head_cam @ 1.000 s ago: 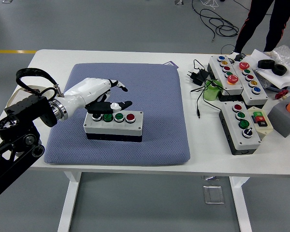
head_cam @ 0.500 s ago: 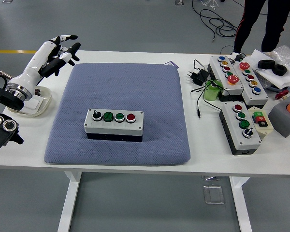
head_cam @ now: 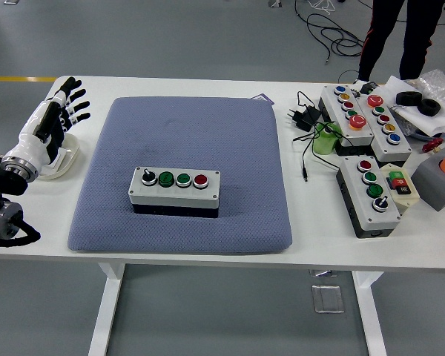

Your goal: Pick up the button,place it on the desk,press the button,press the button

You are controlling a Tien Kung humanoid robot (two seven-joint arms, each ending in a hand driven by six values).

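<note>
**Left hand pulled back to the table's edge, button box alone on the pad**

Since half a second ago the left hand (head_cam: 55,119) has drawn further toward the left edge; a second ago it was on the button box. It now hovers over a white dish (head_cam: 65,162) with fingers spread, holding nothing.

Right of it, the grey button box (head_cam: 175,191) sits flat on the blue pad (head_cam: 185,141), long side facing the robot, with a black selector knob, two green buttons and a red button in a row on top. Nothing touches it.

Further right, well apart on the white table (head_cam: 208,256), lie other button boxes (head_cam: 363,119) and cables. At the top right a person (head_cam: 397,33) stands by the far edge.

If another press is due, the hand should come back from the left, extend one finger, and descend squarely on a single cap so it neither tips the box nor catches a neighbouring button.

The right hand is out of view.
</note>
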